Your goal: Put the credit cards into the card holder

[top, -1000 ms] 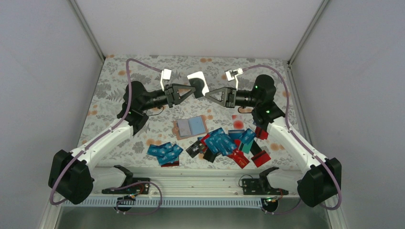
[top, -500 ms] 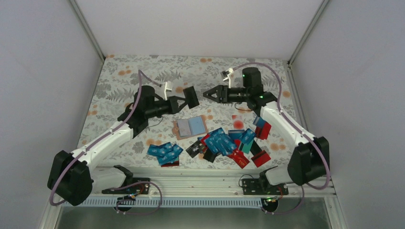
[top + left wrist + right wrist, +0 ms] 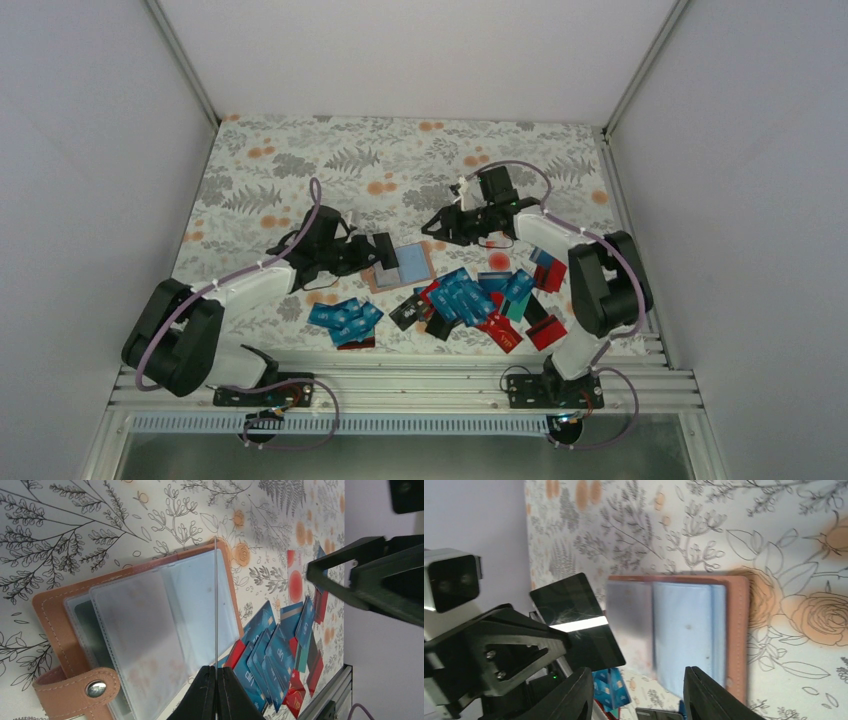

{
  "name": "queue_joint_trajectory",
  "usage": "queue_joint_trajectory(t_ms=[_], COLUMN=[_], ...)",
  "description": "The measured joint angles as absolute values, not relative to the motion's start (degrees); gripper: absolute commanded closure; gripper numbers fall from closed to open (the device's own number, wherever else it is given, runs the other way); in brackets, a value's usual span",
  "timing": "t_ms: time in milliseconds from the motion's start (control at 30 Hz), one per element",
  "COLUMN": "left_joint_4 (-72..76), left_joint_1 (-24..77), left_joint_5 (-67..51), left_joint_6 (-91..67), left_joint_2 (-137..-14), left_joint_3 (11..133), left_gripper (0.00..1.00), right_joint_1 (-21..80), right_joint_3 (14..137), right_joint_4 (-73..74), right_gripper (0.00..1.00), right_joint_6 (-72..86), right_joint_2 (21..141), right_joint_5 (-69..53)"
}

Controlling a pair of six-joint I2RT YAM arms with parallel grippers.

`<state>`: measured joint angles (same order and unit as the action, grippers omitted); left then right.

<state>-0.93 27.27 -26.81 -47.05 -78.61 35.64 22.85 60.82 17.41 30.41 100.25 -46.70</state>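
My left gripper is pinched together on a black card with a pale stripe across it, holding the card on edge over the open card holder. I cannot tell whether the card touches the sleeves below it. The holder is tan-pink leather with clear plastic sleeves and a metal snap on its tab. It lies flat on the floral tablecloth near the middle of the table.

My right gripper hangs just beside the holder on its other side, fingers apart and gripping no card. Its dark frame faces the held card across the sleeves.

The loose credit cards lie between the holder and the arm bases. There is a small blue cluster and, to its right, a larger heap of blue, teal, red and black ones.

White lettering on several blue cards seems to read "UNI", though it is sideways and small in the left wrist view. I can read no writing on the held card.
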Motion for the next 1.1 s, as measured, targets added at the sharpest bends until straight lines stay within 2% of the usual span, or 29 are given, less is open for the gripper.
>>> queue_joint_trajectory(t_ms=[400, 1100], left_joint_4=[2.13, 7.73], left_joint_1=[27.27, 27.27], left_joint_5=[-27.2, -29.76], left_joint_6=[-49.15, -51.94], left_joint_2=[-83.64, -88.14], left_joint_3=[33.71, 33.5], left_gripper=[0.98, 0.98], right_joint_1=[23.27, 23.55], right_joint_3=[60.88, 60.34], right_joint_4=[17.21, 15.14], right_gripper=[0.64, 0.66], right_joint_6=[30.37, 30.39], right_joint_2=[107.96, 111.09], right_joint_5=[-46.26, -46.5])
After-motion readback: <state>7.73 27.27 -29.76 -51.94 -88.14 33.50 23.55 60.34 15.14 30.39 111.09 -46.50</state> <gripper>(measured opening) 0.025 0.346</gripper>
